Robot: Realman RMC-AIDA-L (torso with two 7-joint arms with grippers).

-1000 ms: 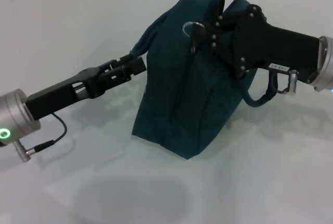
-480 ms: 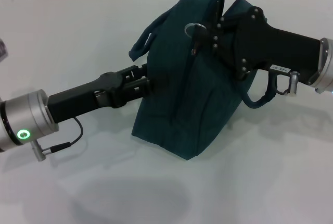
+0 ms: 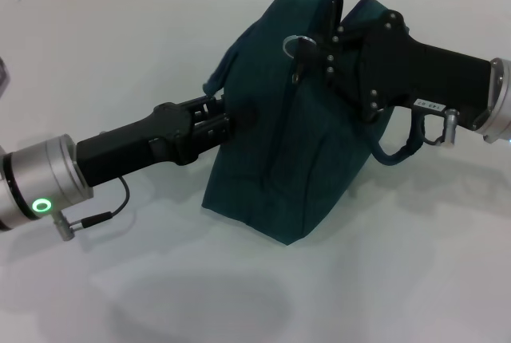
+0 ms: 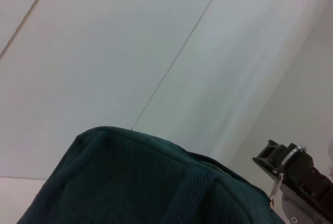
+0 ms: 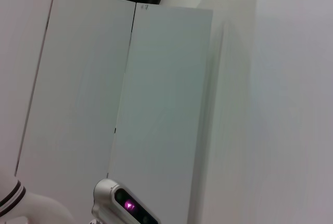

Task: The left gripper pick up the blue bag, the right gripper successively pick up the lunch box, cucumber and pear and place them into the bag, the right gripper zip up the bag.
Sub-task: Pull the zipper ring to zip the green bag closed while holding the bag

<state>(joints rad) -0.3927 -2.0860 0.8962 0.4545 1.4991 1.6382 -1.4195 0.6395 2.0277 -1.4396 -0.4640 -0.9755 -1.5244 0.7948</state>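
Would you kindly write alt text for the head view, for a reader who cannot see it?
A blue bag stands on a white table between two grippers. The right gripper is at the zipper ring near the bag's top, and the left gripper presses against the bag's side.

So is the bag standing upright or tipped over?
Upright: the bag stands on its base on the table, top edge uppermost.

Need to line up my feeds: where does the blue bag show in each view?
Head view: blue bag stands mid-table, between both arms.
Left wrist view: its top edge fills the lower part.
Right wrist view: not in it.
Shared landmark: the zipper's metal ring.
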